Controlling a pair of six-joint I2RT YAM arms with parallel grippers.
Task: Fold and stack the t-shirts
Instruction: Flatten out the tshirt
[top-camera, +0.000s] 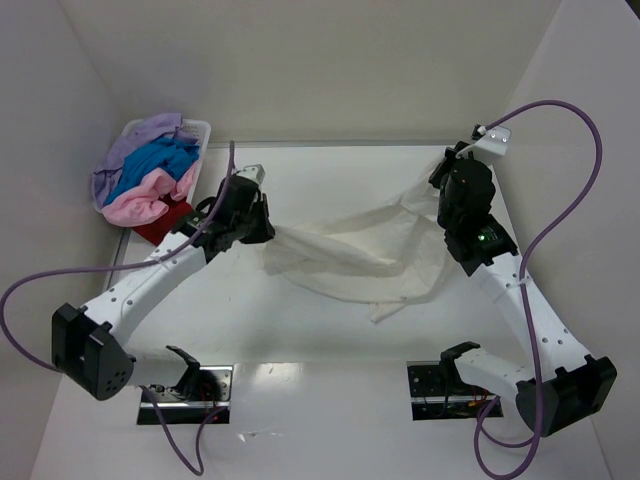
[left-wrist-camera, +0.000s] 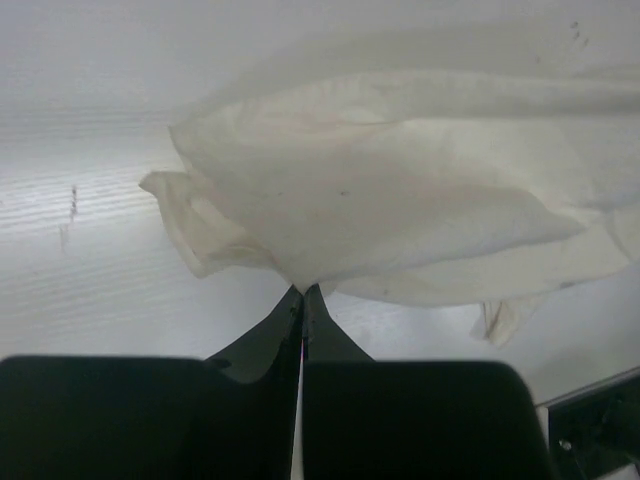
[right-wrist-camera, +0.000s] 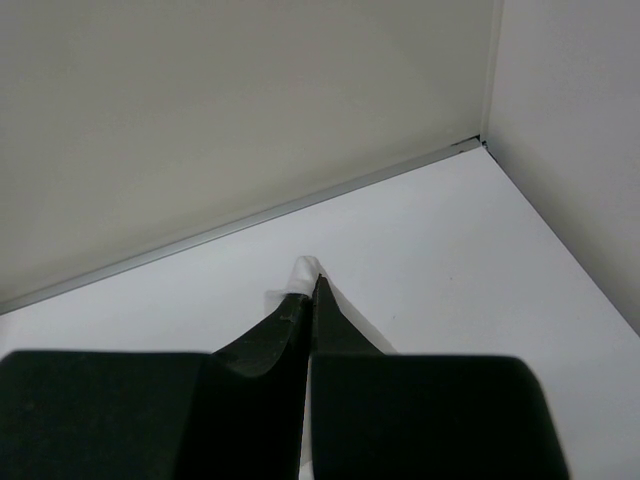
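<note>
cream-white plain soft cloth t-shirt (top-camera: 360, 255): hanging stretched between the two grippers, to the right of the white plastic basket (top-camera: 200, 127) and apart from it; sagging in the middle, with the lowest folds seeming to be resting on the white table (top-camera: 320, 400).
left gripper (top-camera: 268, 230): pinching fully together on one bunched edge of this shirt, at the end nearer to the basket; in the left wrist view the black fingers (left-wrist-camera: 285, 310) meeting at the tips, the cloth (left-wrist-camera: 400, 200) spreading out straight ahead of them.
right gripper (top-camera: 446, 172): clamping tight on the opposite end, the one far from the basket, close to the right wall; in the right wrist view only a small white tip of cloth (right-wrist-camera: 305, 268) peeking out between the closed fingertips (right-wrist-camera: 312, 285).
long axis: running straight away from the basket, from the left gripper to the right gripper, and climbing a little toward the back wall at the far end.
nearer arm: neither one, each already holding its own end; loose cloth drooping on the side facing the arm bases.
other shirts: lilac t-shirt (top-camera: 140, 145), bright blue t-shirt (top-camera: 160, 165) and pale pink t-shirt (top-camera: 145, 200) lying heaped in the basket; red t-shirt (top-camera: 160, 225) lying at its near edge.
coming move, as a judgement: probably laying the cloth flat to the right of the basket, needing both grippers travelling together along this axis without letting one end slip.
</note>
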